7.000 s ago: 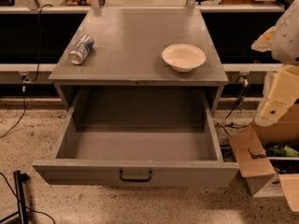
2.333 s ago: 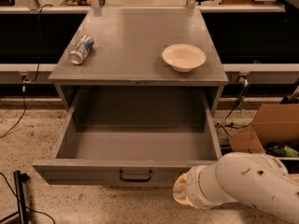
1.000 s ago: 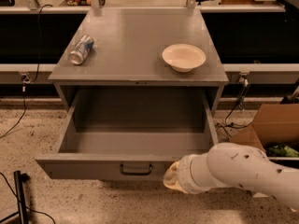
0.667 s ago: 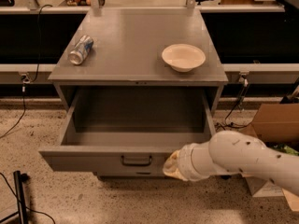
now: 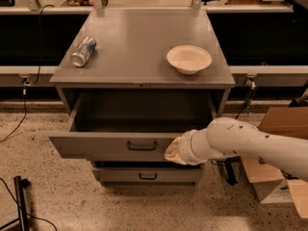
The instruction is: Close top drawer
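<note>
The top drawer [image 5: 106,146] is a wide grey metal drawer with a small dark bar handle [image 5: 142,146] on its front. It stands partly open, its empty inside showing. My gripper [image 5: 174,151] comes in from the right on a thick white arm and presses against the drawer front, just right of the handle. A lower, shallower drawer [image 5: 147,175] shows beneath it.
On the cabinet top [image 5: 139,37] lie a crushed can [image 5: 83,51] at the left and a white bowl [image 5: 189,58] at the right. A cardboard box [image 5: 276,170] stands on the floor to the right. Cables and a dark stand [image 5: 21,201] are at the lower left.
The drawer has slid in towards the cabinet, from fully open to partly open. My arm came in from the right and moved forward with the drawer front.
</note>
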`<state>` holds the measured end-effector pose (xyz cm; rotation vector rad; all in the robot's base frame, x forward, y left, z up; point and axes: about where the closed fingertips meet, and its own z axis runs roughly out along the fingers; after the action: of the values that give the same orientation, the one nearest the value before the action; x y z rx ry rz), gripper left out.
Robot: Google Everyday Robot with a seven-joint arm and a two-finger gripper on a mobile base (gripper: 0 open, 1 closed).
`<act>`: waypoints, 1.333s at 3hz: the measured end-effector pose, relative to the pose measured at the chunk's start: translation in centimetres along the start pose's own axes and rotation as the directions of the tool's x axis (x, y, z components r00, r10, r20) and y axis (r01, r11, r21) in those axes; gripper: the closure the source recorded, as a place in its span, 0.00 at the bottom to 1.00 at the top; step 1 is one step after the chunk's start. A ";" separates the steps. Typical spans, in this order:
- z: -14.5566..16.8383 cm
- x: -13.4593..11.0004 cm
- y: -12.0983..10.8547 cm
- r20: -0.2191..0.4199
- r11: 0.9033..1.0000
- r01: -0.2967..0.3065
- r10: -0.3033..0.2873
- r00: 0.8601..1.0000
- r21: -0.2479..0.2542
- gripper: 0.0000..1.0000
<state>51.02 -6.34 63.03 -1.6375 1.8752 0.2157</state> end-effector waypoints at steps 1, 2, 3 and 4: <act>1.7 0.6 -3.1 0.016 1.000 -0.013 0.013 1.000 0.015 1.00; 2.8 1.3 -5.3 0.022 0.999 -0.016 0.015 1.000 0.032 1.00; 3.6 1.7 -7.4 0.032 0.999 -0.013 0.011 0.999 0.049 1.00; 4.5 1.0 -9.5 0.041 0.997 0.005 -0.008 0.999 0.071 1.00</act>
<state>61.47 -6.94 61.56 -1.5797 1.8258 0.1778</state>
